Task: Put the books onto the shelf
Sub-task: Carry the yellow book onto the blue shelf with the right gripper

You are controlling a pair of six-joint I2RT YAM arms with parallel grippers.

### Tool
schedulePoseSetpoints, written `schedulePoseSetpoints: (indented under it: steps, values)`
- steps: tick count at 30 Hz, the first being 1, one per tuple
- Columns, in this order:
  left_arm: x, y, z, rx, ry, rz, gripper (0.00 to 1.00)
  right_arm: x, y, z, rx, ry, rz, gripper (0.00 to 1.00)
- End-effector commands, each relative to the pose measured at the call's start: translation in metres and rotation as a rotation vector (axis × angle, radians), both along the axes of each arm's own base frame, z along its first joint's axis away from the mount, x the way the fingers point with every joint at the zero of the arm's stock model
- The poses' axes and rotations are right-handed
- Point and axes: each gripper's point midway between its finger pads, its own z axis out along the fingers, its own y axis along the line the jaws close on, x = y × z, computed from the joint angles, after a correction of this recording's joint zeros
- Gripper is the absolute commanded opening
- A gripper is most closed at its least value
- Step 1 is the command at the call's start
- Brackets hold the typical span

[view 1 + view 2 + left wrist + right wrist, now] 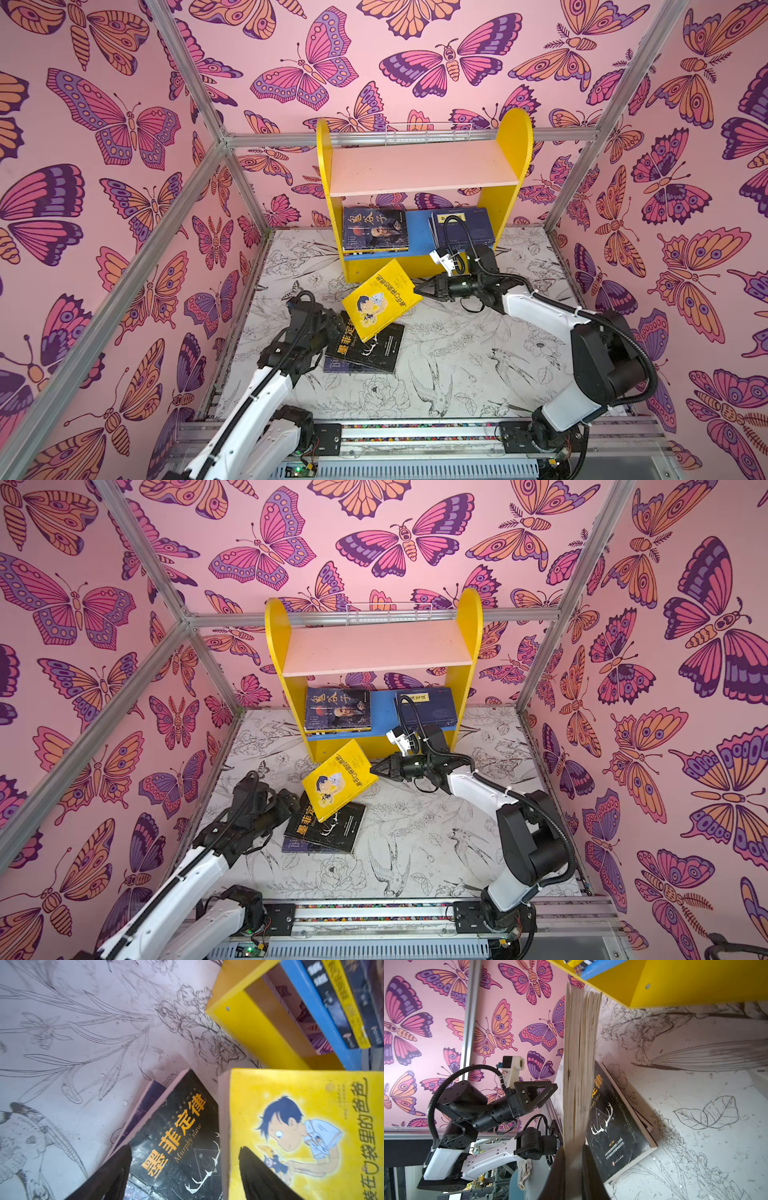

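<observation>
Meanwhile, the right gripper (417, 291) clamps an edge of the yellow cartoon-boy book (380, 301) — tilted, long axis aimed at the shelf's blue lower board (419, 230) just behind, low corner over the black Murphy's Law book (370, 353) — as the left gripper (180, 1155) gapes empty.

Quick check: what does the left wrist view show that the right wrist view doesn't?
Left wrist only: the cartoon-boy front cover of the yellow paperback. Right wrist only: that paperback's page edge clamped in the right gripper, and the left arm's white-and-black links. Both: the black paperback with orange title lying flat, the flower-sketched tabletop, and a corner of the yellow-sided shelf.
</observation>
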Motion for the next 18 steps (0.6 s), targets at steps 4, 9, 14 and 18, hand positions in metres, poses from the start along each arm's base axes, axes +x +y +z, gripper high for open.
schedulePoseSetpoints:
  steps: [4,9,14,18]
  values:
    - [-0.026,0.020,-0.034,0.010,0.114,0.106,0.83,0.009,-0.012,0.087,0.210,-0.177,-0.037,0.00]
    - [-0.030,0.016,-0.046,-0.006,0.152,0.095,0.81,0.033,-0.027,0.125,0.306,-0.238,-0.137,0.00]
    - [-0.031,0.014,-0.051,-0.005,0.165,0.075,0.81,0.076,-0.042,0.137,0.386,-0.242,-0.284,0.00]
    - [-0.032,0.011,-0.055,-0.013,0.172,0.060,0.80,0.113,-0.044,0.130,0.401,-0.219,-0.374,0.00]
